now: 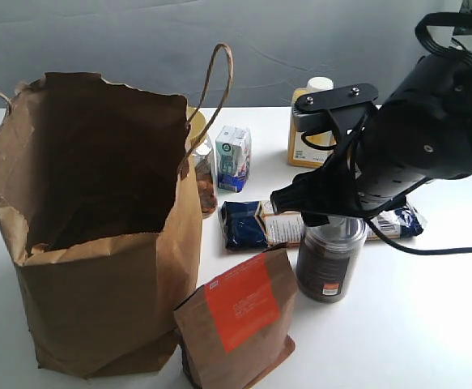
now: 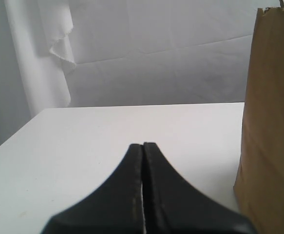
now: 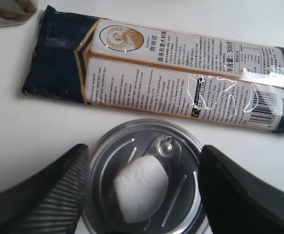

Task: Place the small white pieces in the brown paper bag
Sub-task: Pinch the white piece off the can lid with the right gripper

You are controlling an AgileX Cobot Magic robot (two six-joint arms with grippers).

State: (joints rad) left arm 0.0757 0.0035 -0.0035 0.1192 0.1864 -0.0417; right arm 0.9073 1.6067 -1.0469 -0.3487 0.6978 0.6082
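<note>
One small white piece, a soft marshmallow-like lump, lies on the metal pull-tab lid of a dark can; the other pieces are out of view. My right gripper hangs open right over it, one finger on either side of the lid, not touching the lump. In the exterior view the right arm covers the top of the can. The brown paper bag stands open at the left, tall and crinkled. My left gripper is shut with nothing in it, well above the table beside the bag's wall.
A brown pouch with an orange-red label leans in front between bag and can. A long dark-blue packet lies behind the can. A small carton, a yellow bottle with a white cap and a jar behind the bag stand further back.
</note>
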